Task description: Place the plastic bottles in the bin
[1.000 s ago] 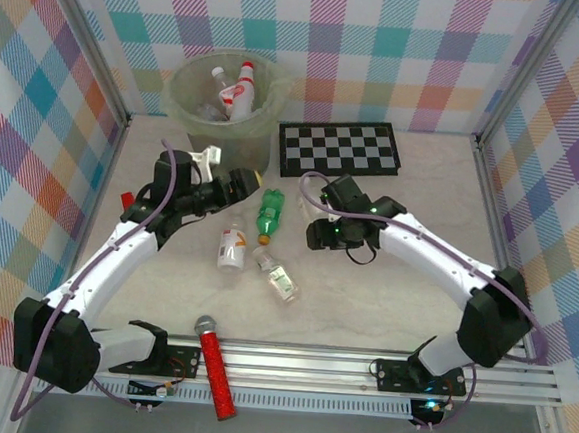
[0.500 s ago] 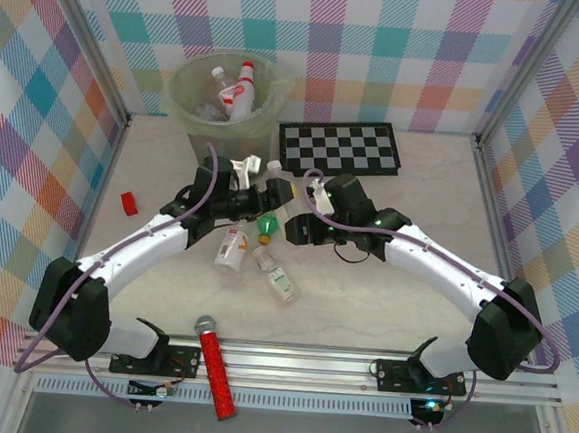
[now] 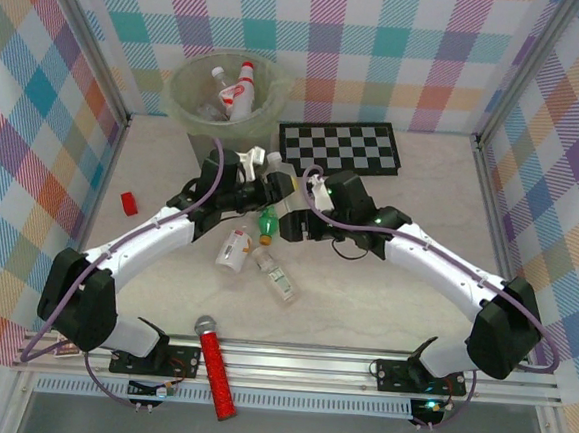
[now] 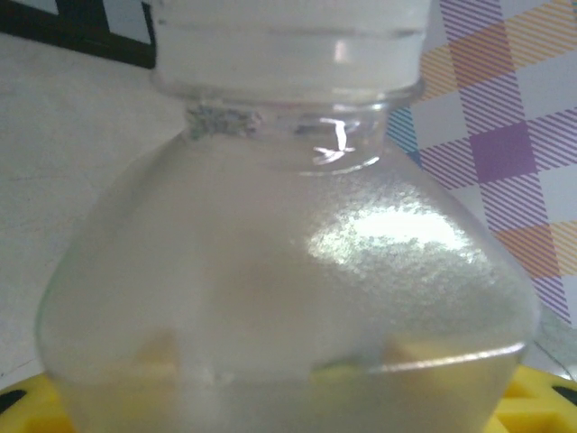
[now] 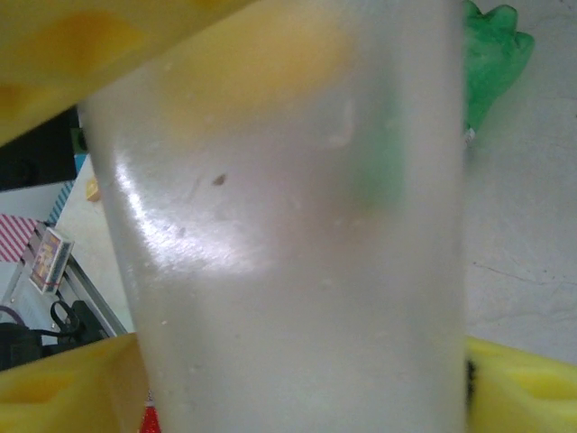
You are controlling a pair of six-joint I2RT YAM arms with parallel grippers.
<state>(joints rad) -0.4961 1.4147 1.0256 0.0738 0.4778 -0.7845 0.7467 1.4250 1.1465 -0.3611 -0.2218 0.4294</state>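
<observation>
Handover, by the look of it, at mid-table. Clear bottle (image 4: 288, 253) held up between the two arms, just in front of the chequered board (image 3: 340, 145), near the bin (image 3: 216, 135) but not in it. Left gripper (image 4: 288, 410) closed about the bottle below its shoulder, yellow pads (image 4: 541, 397) pressed to either flank, white-capped neck pointing away from the wrist. Right gripper (image 5: 288, 388) astride the straight body, yellow fingers (image 5: 63, 379) close against both walls. Cannot tell whether clamping or merely flanking.

Binned bottles (image 3: 241, 87) standing inside the pale-green basket. Green bottle (image 3: 268, 218) lying on the table (image 3: 362, 313) right beneath the meeting claws. Red-and-white labelled bottle (image 3: 232, 250) and small clear bottle (image 3: 277, 278) lying nearer the bases. Job judged well short of finished.

Likely handling: seemingly empty, so very light. Thin walls, springy and easily dented. Smooth, glossy skin, prone to slipping or twisting in a two-point pinch. Best taken across the cylindrical body or just under the shoulder, with the flare as a stop against sliding. Never by the tapering neck. Moderate squeeze only.

Main risk: an early release by one claw ahead of a firm seat in the other, and a drop onto the green bottle below.
</observation>
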